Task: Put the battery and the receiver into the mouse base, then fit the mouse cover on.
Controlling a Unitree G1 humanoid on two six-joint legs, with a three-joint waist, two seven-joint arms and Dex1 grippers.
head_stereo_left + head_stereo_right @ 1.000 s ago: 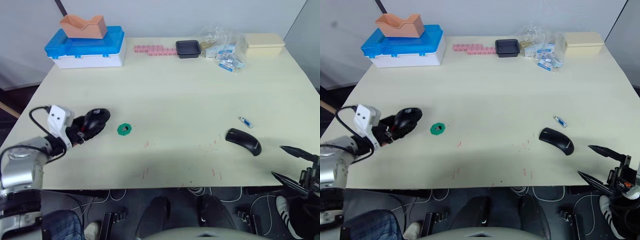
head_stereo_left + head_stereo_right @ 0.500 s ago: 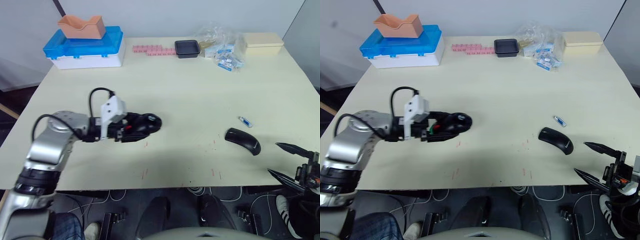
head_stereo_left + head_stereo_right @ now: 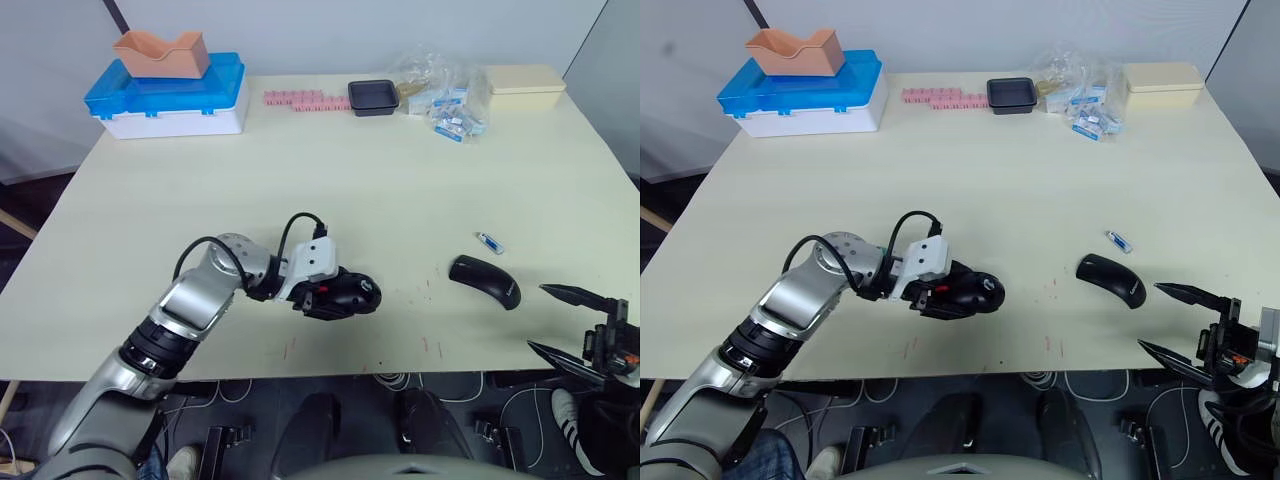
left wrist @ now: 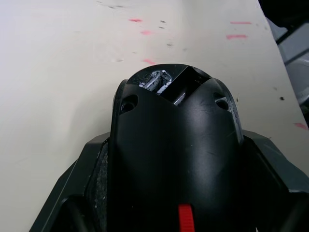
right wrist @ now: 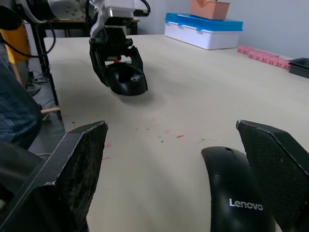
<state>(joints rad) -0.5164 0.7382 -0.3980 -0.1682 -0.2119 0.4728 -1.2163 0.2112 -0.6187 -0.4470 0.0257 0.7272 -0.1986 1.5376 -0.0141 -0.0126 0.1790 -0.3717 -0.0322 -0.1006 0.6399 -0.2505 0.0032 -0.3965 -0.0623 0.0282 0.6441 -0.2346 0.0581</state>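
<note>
The mouse base is sitting mid-table, pinched in the left end effector, likely being brought nearer the battery and mouse cover; the right end effector is waiting spread at the table edge.

Lab or workshop bench setup. Plain cream table with red pen marks, blue-lidded parts box, bagged small components, black tray; cables hang under the table edge.

Black mouse base with red mark; glossy black mouse cover.
</note>
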